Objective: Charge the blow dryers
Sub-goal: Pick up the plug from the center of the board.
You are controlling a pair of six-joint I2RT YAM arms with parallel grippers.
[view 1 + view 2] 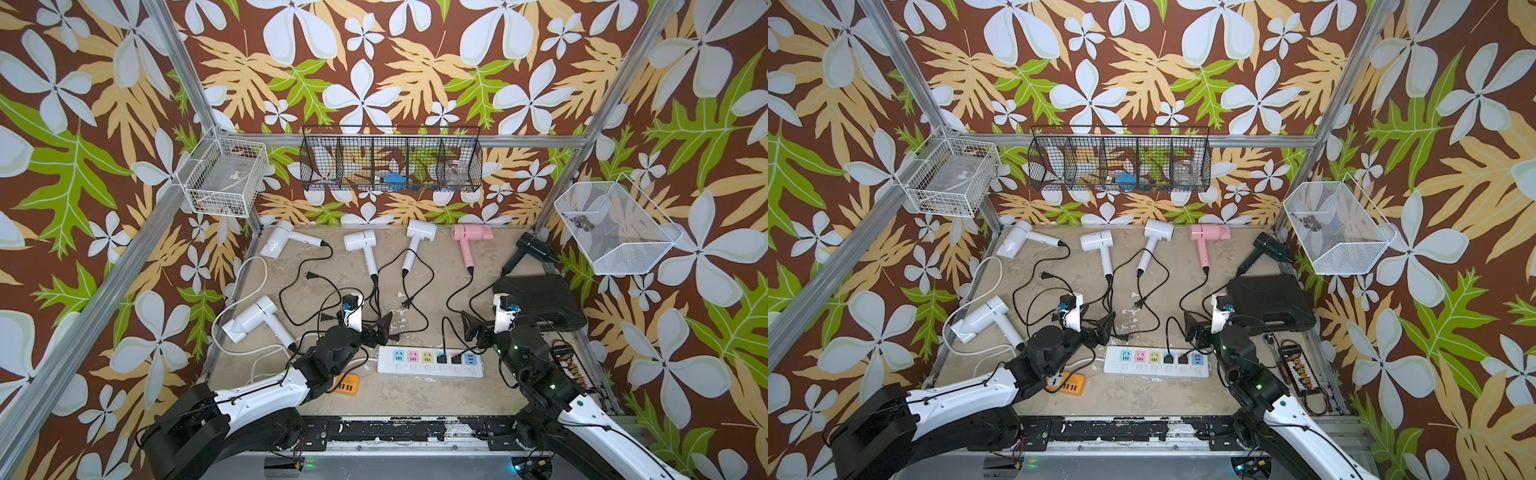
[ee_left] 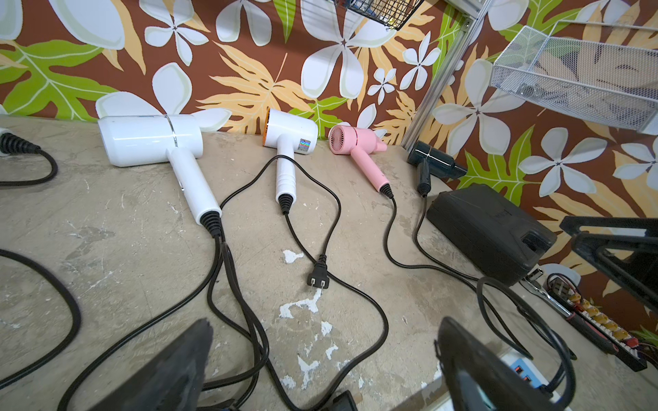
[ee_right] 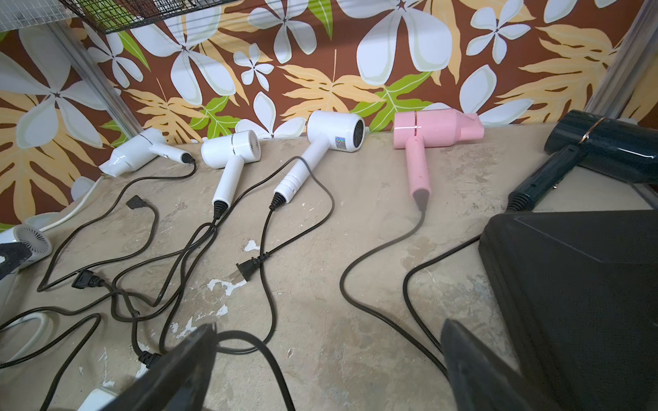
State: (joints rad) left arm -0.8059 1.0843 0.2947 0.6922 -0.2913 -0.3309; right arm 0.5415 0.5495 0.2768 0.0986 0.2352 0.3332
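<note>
At six o'clock, the left gripper (image 1: 384, 329) and right gripper (image 1: 471, 328) are hovering, jaws spread wide, gripping nothing. Floral walls (image 1: 374, 62) are enclosing the scuffed tabletop (image 1: 365, 399), with blow dryers (image 1: 420, 232) lying along twelve o'clock and one at nine. The left arm (image 1: 266, 390) is half hiding the orange power strip (image 1: 345, 383).

Left arm (image 1: 266, 388) and right arm (image 1: 590, 415): glossy white plastic shells, rounded black joint housings, thin black cables along the shells, small dark screws. Round green mark (image 1: 582, 402) on right shell. Left gripper (image 2: 324, 322) and right gripper (image 3: 329, 324): matte black wedge-shaped fingers.
</note>
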